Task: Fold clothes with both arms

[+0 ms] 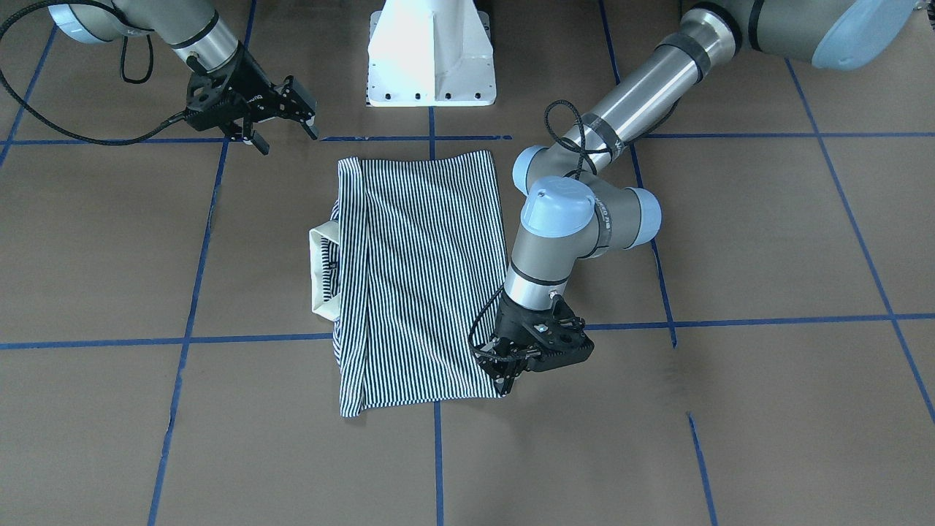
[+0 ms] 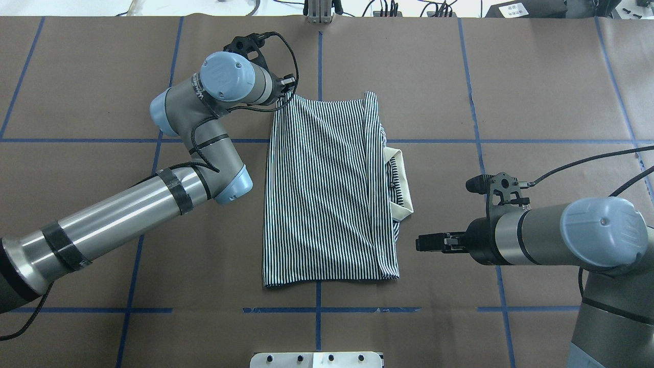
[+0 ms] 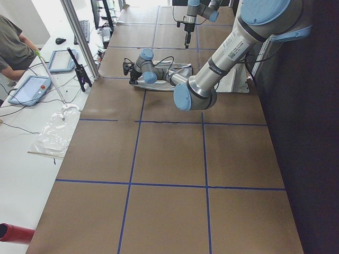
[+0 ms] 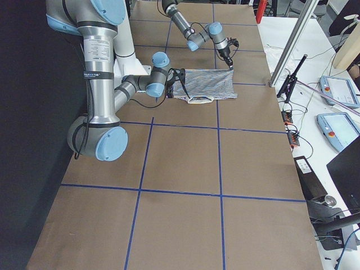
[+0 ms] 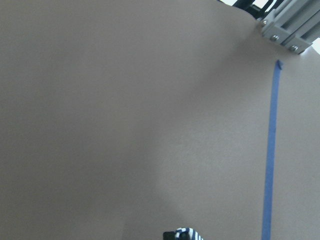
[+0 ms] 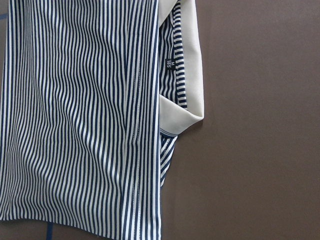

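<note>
Stripes of navy and white are running along the polo shirt (image 1: 424, 277), which is lying folded into a rough rectangle mid-table in the front-facing view, with its cream collar (image 1: 321, 272) poking out sideways. The left gripper (image 1: 509, 376) is bearing down on the far corner on the robot's left, and its fingers are seemingly pinching the hem. The right gripper (image 1: 283, 130) is hovering with its fingers spread, apart from the cloth.

Overhead, the shirt is resting flat on the brown paper-covered table (image 2: 536, 76), with blue tape lines (image 2: 434, 141) passing beneath it. The collar is pointing toward the right gripper.

The left wrist camera is catching only a scrap of striped fabric at its lower edge, which fits a grip. The right wrist camera is showing soft knit, stitched hems and a stiffer collar band.

The garment is probably going to handle as light, limp and drapey. Pinching corners or hems through every layer is looking wisest, since a single layer would likely peel away.
</note>
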{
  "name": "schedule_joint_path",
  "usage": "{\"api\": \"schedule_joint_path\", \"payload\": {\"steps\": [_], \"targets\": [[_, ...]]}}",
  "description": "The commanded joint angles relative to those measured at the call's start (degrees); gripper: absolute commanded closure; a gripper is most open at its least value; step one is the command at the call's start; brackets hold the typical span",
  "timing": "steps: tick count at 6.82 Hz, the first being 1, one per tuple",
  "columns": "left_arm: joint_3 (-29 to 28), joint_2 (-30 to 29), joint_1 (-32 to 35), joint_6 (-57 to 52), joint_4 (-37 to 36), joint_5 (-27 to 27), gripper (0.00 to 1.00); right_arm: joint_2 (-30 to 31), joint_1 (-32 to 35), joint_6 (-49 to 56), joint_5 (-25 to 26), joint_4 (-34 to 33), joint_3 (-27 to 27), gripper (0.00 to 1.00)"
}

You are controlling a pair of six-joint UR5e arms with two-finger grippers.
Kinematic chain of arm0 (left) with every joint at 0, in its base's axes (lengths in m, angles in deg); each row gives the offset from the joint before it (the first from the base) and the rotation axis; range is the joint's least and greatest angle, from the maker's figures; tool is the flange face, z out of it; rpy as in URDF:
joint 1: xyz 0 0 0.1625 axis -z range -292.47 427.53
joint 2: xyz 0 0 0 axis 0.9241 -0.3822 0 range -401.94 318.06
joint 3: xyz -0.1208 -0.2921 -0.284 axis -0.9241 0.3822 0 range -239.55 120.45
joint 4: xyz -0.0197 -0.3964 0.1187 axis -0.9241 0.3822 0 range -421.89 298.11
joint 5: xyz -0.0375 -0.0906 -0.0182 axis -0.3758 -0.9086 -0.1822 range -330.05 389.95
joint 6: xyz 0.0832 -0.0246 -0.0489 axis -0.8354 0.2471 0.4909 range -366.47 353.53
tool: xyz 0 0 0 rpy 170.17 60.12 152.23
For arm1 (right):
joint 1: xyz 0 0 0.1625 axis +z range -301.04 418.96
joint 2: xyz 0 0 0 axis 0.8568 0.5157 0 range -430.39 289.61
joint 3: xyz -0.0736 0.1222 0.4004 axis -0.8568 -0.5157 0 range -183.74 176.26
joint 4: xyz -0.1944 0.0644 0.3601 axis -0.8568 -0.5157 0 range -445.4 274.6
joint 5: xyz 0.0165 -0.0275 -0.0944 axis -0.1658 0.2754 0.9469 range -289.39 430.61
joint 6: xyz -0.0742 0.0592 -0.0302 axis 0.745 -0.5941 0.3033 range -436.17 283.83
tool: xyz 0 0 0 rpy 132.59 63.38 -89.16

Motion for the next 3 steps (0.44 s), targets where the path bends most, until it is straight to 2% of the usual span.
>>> {"api": "schedule_joint_path", "payload": {"steps": [1, 2, 3], "targets": [[-7.6, -3.6, -0.1, -2.2, 4.5, 1.3, 1.00, -0.3, 0.0, 0.0, 0.1, 0.0, -0.1, 0.00], [-7.8, -3.6, 0.0, -2.3, 4.6, 1.7, 1.00, -0.4, 0.0, 0.0, 0.1, 0.0, -0.3, 0.00], [-7.8, -3.5, 0.0, -5.0, 4.5, 1.8, 0.01, -0.5, 0.1, 0.1, 0.2, 0.0, -0.8, 0.00]]}}
